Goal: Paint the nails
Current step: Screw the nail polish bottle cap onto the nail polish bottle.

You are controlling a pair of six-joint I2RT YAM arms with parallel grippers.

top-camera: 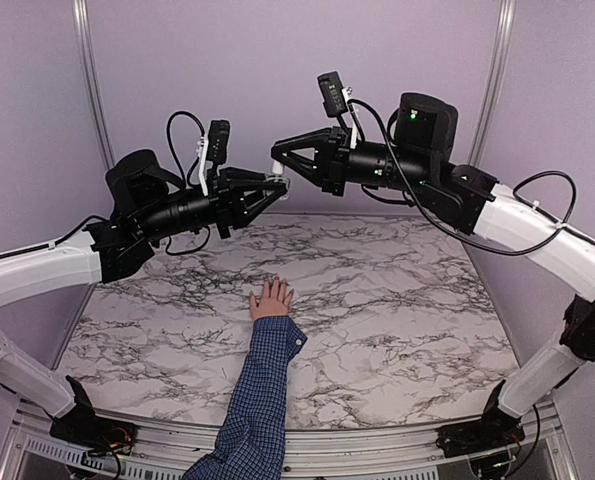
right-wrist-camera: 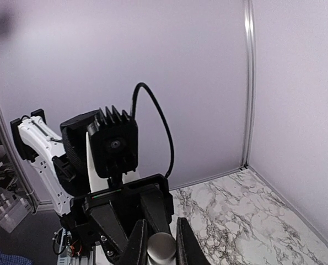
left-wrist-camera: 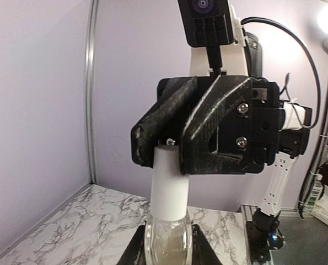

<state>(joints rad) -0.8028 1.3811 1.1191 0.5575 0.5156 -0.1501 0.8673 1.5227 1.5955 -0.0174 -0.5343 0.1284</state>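
2 tools, L [top-camera: 265, 188], R [top-camera: 279, 165], high beyond nails [top-camera: 274, 287]

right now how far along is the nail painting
Done: the left gripper holds the glass bottle up above the table. In hand: the right gripper is shut on its white cap, apparently to open it. Left: seemingly all the nails of the hand lying flat on the table; they are too small here to show polish.
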